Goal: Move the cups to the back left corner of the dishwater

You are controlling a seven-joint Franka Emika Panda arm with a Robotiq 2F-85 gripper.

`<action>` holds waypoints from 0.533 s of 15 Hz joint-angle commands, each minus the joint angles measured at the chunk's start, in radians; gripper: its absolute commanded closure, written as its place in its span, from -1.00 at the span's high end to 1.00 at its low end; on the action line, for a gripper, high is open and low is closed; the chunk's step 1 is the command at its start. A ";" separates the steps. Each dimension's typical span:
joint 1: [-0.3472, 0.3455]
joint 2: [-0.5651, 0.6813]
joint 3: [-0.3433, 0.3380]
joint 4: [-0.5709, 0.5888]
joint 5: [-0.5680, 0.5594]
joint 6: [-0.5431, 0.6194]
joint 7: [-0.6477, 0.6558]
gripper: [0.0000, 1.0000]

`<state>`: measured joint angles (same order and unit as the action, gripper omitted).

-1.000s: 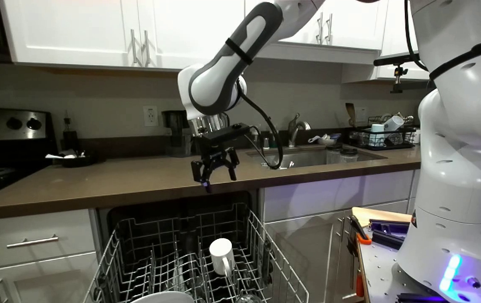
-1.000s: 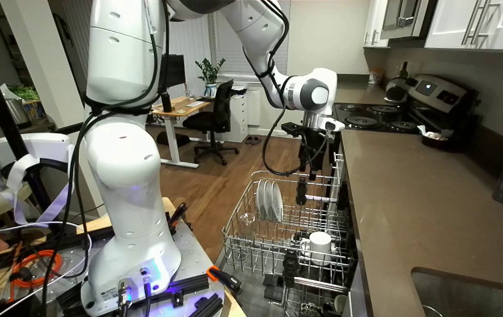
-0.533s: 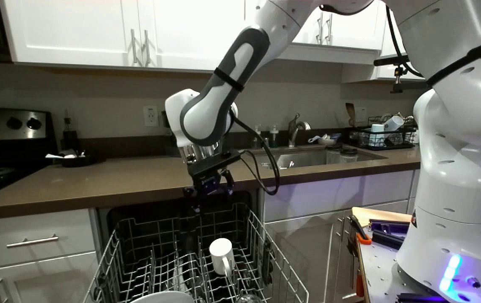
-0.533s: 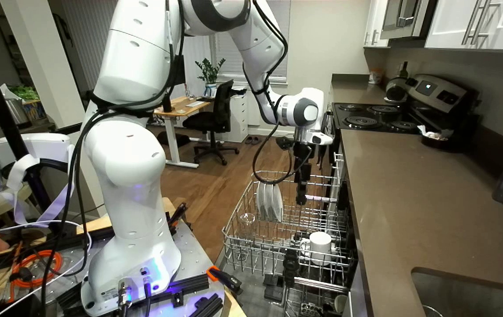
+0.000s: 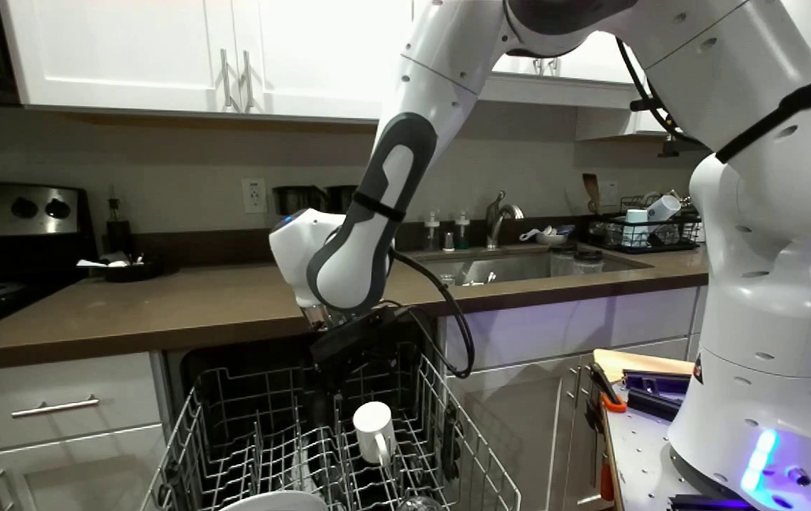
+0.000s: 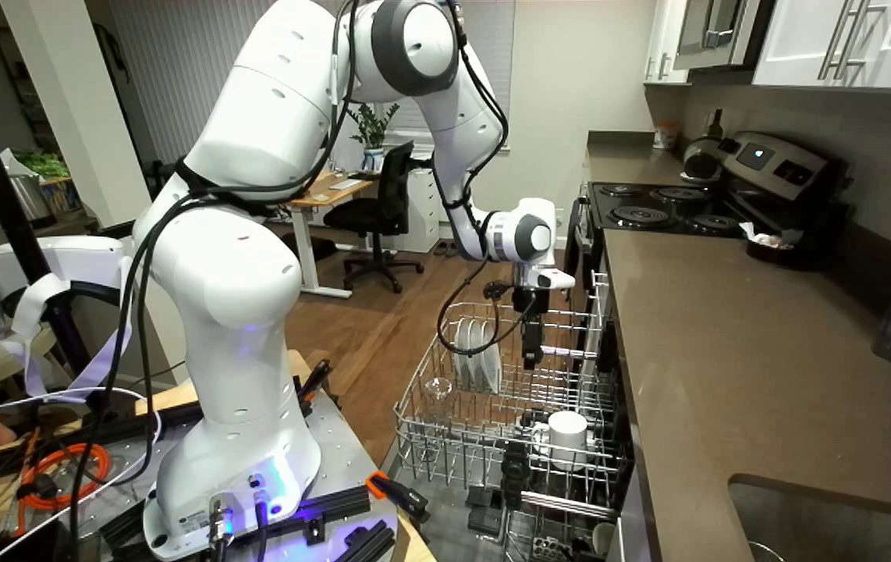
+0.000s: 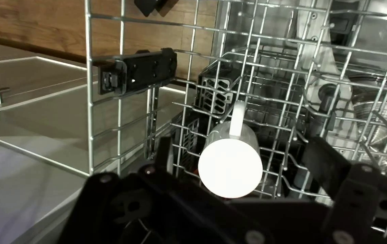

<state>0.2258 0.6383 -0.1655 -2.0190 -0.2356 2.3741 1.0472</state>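
Observation:
One of the cups, a white mug (image 5: 373, 428), stands bottom up in the wire rack (image 7: 90, 101) pulled out from the dishwasher (image 5: 210, 355). Both exterior views show this mug (image 6: 567, 431), its handle to one side. In the wrist view the mug's base (image 7: 230, 168) is a bright white disc, with the handle pointing up the picture. My gripper (image 7: 244, 159) is open, its dark fingers (image 7: 325, 166) seen on either side of the mug but not touching it. In an exterior view the gripper hangs higher than the mug, near the rack's far end, dark against the cavity.
The counter (image 5: 164, 312) overhangs the cavity close to the wrist. Several pale plates (image 6: 478, 357) and a clear glass (image 6: 438, 394) stand in the rack. Wire tines rise beside the mug, and a black slide bracket (image 7: 146, 69) sits on the rack's side.
The arm has come down from above the counter's height to the rack, swinging slightly left in an exterior view. The jaws have stayed open, and the mug has not moved.

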 commanded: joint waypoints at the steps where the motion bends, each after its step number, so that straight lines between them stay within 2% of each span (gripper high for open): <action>1: 0.005 0.040 -0.045 -0.026 -0.048 0.133 0.032 1.00; 5: 0.016 0.106 -0.093 -0.035 -0.030 0.288 0.027 1.00; 8: 0.022 0.149 -0.101 -0.045 0.012 0.380 0.024 1.00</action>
<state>0.2265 0.7515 -0.2491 -2.0508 -0.2497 2.6723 1.0503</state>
